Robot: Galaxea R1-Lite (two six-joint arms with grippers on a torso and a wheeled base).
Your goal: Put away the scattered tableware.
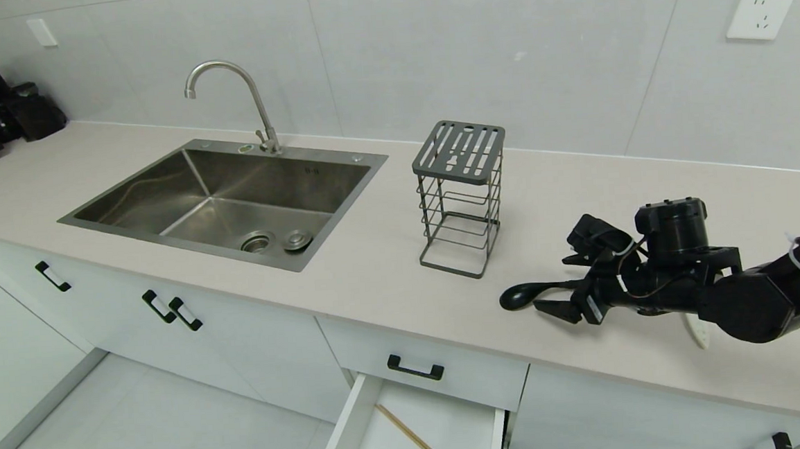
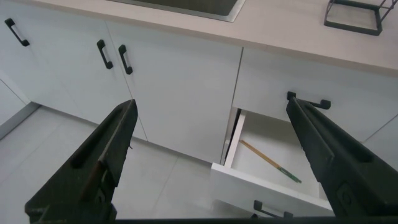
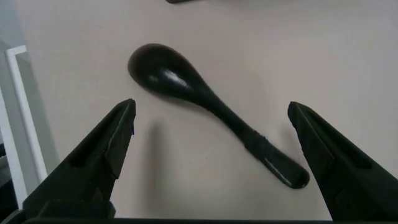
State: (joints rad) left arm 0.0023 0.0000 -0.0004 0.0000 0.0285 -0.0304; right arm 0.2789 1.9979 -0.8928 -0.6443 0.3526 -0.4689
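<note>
A black spoon [image 1: 517, 296] lies on the beige countertop [image 1: 389, 274] near its front edge, right of the wire rack, with its bowl pointing left. My right gripper [image 1: 560, 284] hovers low over the spoon's handle and is open, one finger on each side. In the right wrist view the spoon [image 3: 214, 109] lies diagonally between the spread fingers [image 3: 112, 149] of the right gripper [image 3: 210, 109], untouched. My left gripper [image 2: 210, 106] is open and holds nothing, out in front of the cabinets below the counter. A chopstick [image 2: 270, 162] lies in the open drawer [image 2: 249, 180].
A dark wire rack [image 1: 460, 193] stands mid-counter. The steel sink [image 1: 368, 160] with its faucet [image 1: 239, 95] is to the left. Below the counter edge the white drawer [image 1: 356, 421] is pulled out with the chopstick [image 1: 413, 439] inside. A closed drawer's handle [image 1: 416, 369] sits above it.
</note>
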